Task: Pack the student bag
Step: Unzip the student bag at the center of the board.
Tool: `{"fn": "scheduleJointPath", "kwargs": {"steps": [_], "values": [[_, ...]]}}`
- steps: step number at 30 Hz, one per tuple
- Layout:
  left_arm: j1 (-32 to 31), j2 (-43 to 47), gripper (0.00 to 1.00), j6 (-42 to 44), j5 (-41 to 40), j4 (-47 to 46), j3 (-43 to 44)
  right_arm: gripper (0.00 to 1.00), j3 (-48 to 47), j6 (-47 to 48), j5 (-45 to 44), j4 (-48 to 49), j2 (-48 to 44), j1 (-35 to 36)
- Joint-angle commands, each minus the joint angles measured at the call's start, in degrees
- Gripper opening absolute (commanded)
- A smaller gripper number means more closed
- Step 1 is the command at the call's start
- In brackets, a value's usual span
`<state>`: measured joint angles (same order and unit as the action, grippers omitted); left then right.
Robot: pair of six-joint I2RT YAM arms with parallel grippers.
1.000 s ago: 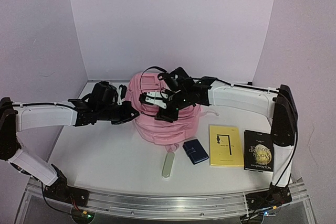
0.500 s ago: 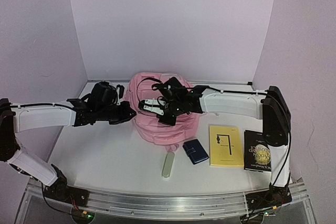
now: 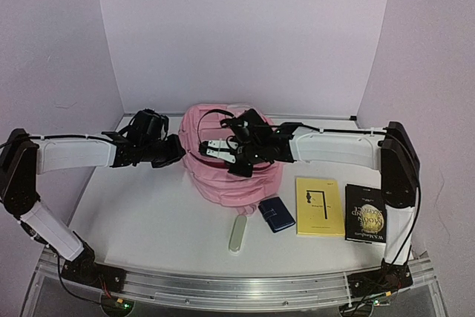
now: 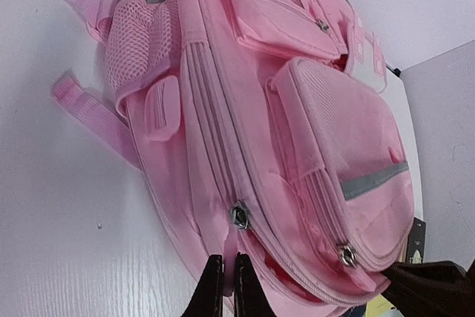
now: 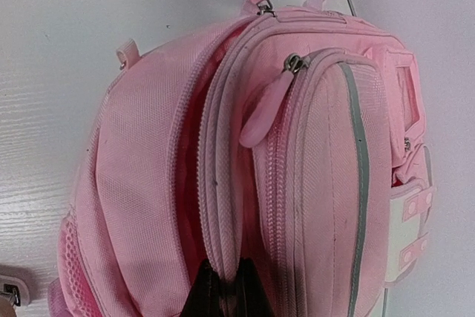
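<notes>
The student bag [image 3: 223,180], a pink backpack, lies in the middle of the table with its front pockets up. My left gripper [image 4: 228,259] is shut on the pink pull tab [image 4: 232,241] hanging from a metal zip slider [image 4: 239,215] on the bag's main compartment; from above it sits at the bag's left side [image 3: 178,152]. My right gripper [image 5: 226,271] is shut on the zip-lined fabric edge [image 5: 223,206] of the main opening, on top of the bag [image 3: 239,159]. That zip gapes a little, showing darker pink lining [image 5: 189,183].
To the right of the bag lie a dark blue case [image 3: 276,214], a yellow book [image 3: 320,206] and a black book [image 3: 365,213]. A pale green oblong case [image 3: 238,234] lies in front of the bag. Lilac walls close in the back and sides.
My right gripper came down onto the bag and shut on its zip edge. The left gripper, still holding the pull tab, drew slightly left and back, and the bag's top shifted.
</notes>
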<state>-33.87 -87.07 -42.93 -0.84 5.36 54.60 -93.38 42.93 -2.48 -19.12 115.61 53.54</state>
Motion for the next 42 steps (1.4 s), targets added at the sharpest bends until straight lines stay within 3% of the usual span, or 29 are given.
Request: {"fn": "scheduleJointPath", "kwargs": {"steps": [1,11,20,25,28,31,39,40,42], "values": [[7.8,-3.9,0.0,1.1,-8.7,-2.0,3.7,0.0,0.5,-1.0,-2.2,-2.5,-4.8,-0.8],[16.5,-12.6,0.0,3.9,-2.1,-5.1,12.1,0.0,-0.9,-5.1,1.5,-2.7,-4.5,-0.9],[20.7,-22.6,0.0,5.2,5.9,-2.8,23.2,0.0,-12.4,-11.4,6.8,-4.8,3.6,-0.3],[20.7,-21.9,0.01,6.2,9.3,-3.9,22.5,0.0,-19.0,-15.6,7.4,-5.4,8.6,-0.2],[20.7,-19.7,0.17,6.6,9.5,-3.2,20.8,0.0,-22.7,-18.2,6.4,-5.5,12.1,-0.3],[20.8,-16.1,0.39,6.6,8.8,-2.0,18.8,0.24,-25.2,-20.2,6.0,-5.8,15.2,-0.3],[20.0,-4.1,0.93,7.3,11.6,-2.8,10.1,0.63,-23.5,-26.3,10.2,-9.7,8.9,-0.9],[19.3,-2.7,0.98,8.0,12.2,-2.8,9.3,0.69,-22.5,-27.0,10.6,-10.3,7.1,-1.4],[17.3,-0.1,1.0,9.9,12.8,-2.6,7.7,0.75,-20.1,-28.4,11.8,-12.0,2.8,-2.8]]}}
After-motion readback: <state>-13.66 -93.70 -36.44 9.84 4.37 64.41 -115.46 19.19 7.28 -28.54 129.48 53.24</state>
